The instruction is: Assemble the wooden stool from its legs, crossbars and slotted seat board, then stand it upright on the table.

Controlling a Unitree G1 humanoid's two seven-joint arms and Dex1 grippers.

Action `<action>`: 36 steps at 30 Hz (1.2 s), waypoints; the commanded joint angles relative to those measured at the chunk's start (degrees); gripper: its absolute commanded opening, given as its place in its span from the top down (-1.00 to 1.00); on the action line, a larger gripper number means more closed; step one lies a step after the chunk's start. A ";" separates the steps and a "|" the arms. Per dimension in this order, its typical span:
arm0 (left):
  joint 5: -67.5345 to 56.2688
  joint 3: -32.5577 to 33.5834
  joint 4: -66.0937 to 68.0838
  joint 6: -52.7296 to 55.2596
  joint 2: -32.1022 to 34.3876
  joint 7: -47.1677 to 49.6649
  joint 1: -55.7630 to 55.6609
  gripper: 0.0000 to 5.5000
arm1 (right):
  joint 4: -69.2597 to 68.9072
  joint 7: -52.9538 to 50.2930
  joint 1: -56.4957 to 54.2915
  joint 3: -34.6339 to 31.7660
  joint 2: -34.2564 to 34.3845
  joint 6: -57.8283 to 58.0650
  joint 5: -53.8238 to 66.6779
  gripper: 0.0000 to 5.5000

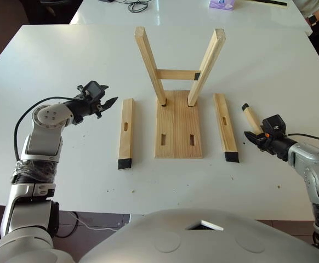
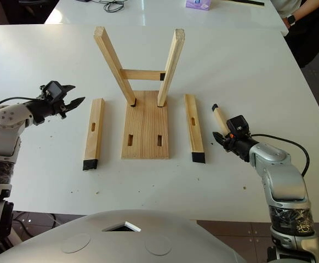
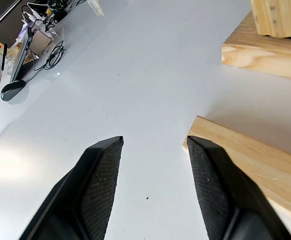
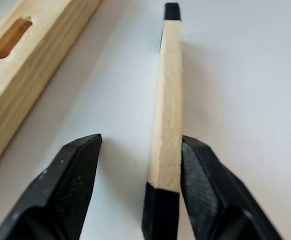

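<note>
The slotted seat board (image 1: pixel 178 129) lies flat mid-table. Two legs (image 1: pixel 150 63) stand in its far slots, leaning apart, joined by a crossbar (image 1: pixel 176 74). One loose slotted leg (image 1: pixel 126 133) lies left of the board, another (image 1: pixel 225 127) lies right of it. A short dowel crossbar (image 1: pixel 251 117) with black ends lies further right. My left gripper (image 1: pixel 109 103) is open just left of the left leg's far end (image 3: pixel 250 165). My right gripper (image 1: pixel 256 138) is open, its fingers straddling the near end of the dowel crossbar (image 4: pixel 168 100).
A second white table behind holds cables (image 1: pixel 137 5) and a purple box (image 1: pixel 222 4). A person's arm (image 1: pixel 313 19) shows at the far right corner. Bare white tabletop (image 1: pixel 66 55) spreads around the parts.
</note>
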 commanded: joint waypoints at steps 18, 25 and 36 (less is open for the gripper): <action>-1.30 -0.01 -1.76 2.50 -0.44 -0.13 -0.63 0.13 | -6.65 0.51 -0.55 -1.39 -0.95 2.87 3.07 0.05; -1.39 -0.41 -2.09 3.00 -0.67 -0.48 -0.91 0.13 | -7.74 2.03 1.95 1.54 -1.48 2.72 3.91 0.05; -1.73 0.22 -3.05 3.39 -0.74 0.15 0.44 0.13 | -10.62 2.37 -3.00 -5.56 -2.13 4.11 8.94 0.05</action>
